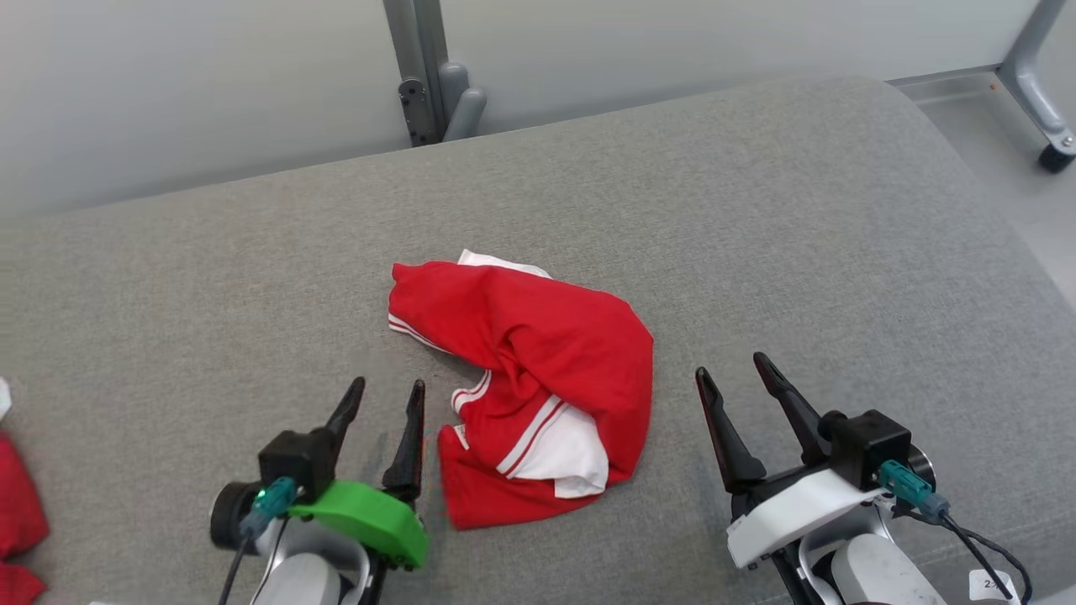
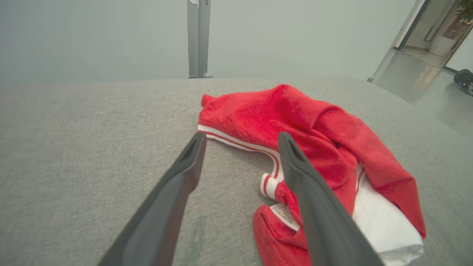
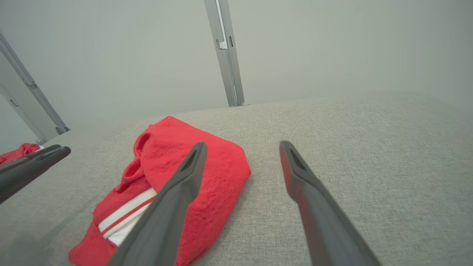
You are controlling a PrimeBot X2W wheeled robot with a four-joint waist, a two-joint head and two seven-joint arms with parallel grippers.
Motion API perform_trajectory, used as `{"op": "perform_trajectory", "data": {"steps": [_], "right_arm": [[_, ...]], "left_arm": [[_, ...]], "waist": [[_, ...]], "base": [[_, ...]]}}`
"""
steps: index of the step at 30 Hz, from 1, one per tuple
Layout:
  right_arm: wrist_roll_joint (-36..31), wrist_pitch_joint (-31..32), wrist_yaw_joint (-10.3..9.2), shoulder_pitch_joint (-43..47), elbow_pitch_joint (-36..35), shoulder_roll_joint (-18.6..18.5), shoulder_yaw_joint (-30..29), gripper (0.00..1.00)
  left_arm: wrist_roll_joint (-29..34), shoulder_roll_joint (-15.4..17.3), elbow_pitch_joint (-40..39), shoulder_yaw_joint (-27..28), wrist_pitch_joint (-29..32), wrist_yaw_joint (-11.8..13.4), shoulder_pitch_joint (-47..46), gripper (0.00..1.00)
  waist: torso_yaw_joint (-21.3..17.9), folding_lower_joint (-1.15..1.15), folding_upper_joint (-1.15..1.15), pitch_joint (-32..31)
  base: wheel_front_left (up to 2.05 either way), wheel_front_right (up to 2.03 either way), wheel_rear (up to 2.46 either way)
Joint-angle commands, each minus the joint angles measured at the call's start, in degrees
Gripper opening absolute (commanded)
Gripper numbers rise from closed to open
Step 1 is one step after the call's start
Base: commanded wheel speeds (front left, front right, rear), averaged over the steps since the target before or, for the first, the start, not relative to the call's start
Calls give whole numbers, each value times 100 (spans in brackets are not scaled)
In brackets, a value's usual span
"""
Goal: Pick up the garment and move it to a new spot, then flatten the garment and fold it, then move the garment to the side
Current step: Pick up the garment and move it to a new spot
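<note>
You have the garment (image 1: 521,386), red with white panels and red-and-white striped trim, lying crumpled near the middle of the grey cushioned surface (image 1: 756,210), between the two grippers. Neither one holds it.

From the head view, your left gripper (image 1: 388,384) sits just beside the garment's near left edge, fingers parted with only bare grey fabric between them. Your right gripper (image 1: 730,365) is off to the garment's other side, a clear strip of cushion away, its fingers also spread and empty.

The left wrist view adds what the head view cannot: a small white label (image 2: 284,216) sewn at the folded striped trim, close against the inner finger. That finger overlaps the cloth in this view, and you cannot tell from it whether the two touch.

The right wrist view gives you the garment's rounded red fold from its right side, with the tip of the other arm's finger (image 3: 29,166) at the left edge and a second red cloth (image 3: 18,151) behind it. That cloth also shows at the head view's lower left, well apart from the garment.
</note>
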Motion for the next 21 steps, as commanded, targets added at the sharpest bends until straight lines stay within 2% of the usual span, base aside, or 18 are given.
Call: {"op": "perform_trajectory", "data": {"steps": [1, 6, 12, 21], "right_arm": [[23, -2, -6, 56, -14, 7, 21, 100], [-4, -2, -6, 104, -26, 14, 107, 100], [7, -2, -6, 42, 43, -7, 344, 100], [-174, -1, -6, -301, 430, -79, 584, 100]], "left_arm": [[116, 71, -201, 221, -5, 31, 243, 100], [466, 80, -810, 918, -4, 37, 942, 100], [664, 19, -1000, 1365, -4, -35, 1432, 100], [413, -8, -1030, 1105, -5, -135, 1269, 100]], "waist": [[283, 0, 0, -146], [611, 0, 0, -191], [923, 0, 0, -137], [1428, 0, 0, 62]], "base": [[0, 0, 0], [0, 0, 0], [0, 0, 0], [0, 0, 0]]}}
